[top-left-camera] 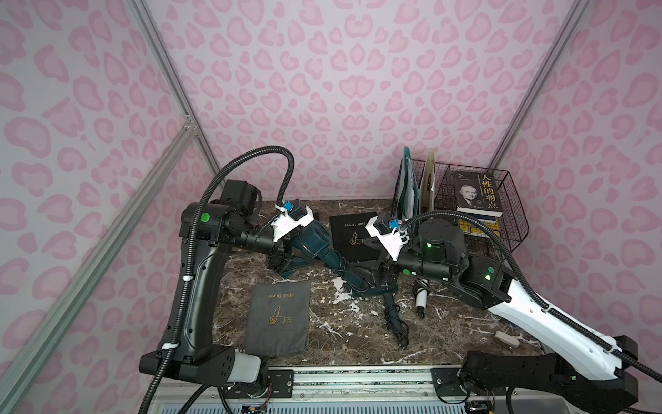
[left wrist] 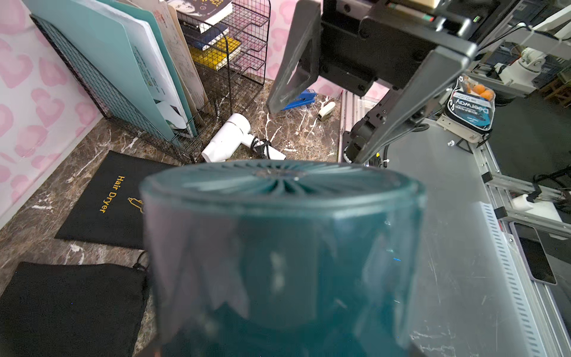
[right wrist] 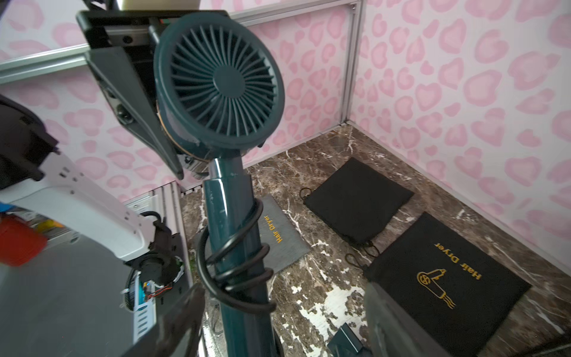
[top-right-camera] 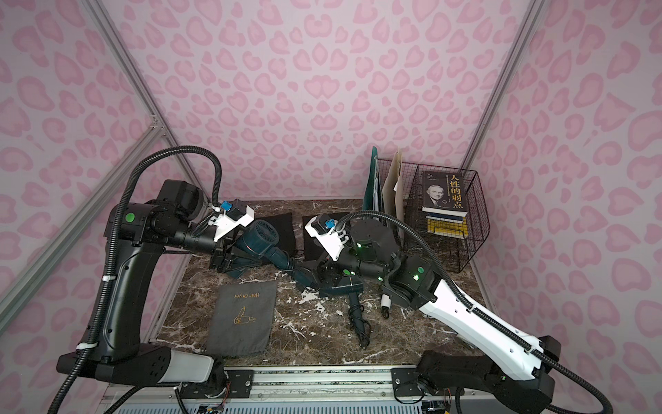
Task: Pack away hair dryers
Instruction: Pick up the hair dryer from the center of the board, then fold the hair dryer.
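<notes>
a dark teal hair dryer (right wrist: 216,89) hangs above the marble table (right wrist: 324,191), its hard, glossy barrel clamped in the left gripper (top-right-camera: 243,260). the right gripper (right wrist: 278,321), jaws parted, straddles its handle, which is wound with cord (right wrist: 234,253). the dryer looks rigid and probably light, and the handle seems the surest hold.

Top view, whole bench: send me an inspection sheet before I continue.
Surface: marble table, white chipped patches.
Job's things: held teal dryer; second teal dryer and white dryer lying on table; grey pouch, printed black pouch, plain black pouch flat.
Clutter: wire rack with books.
Grippers: left gripper shut on held teal dryer's barrel; right gripper open around its handle.
Cables: cord wound round handle; loose cord on table.
Surroundings: pink patterned walls.
</notes>
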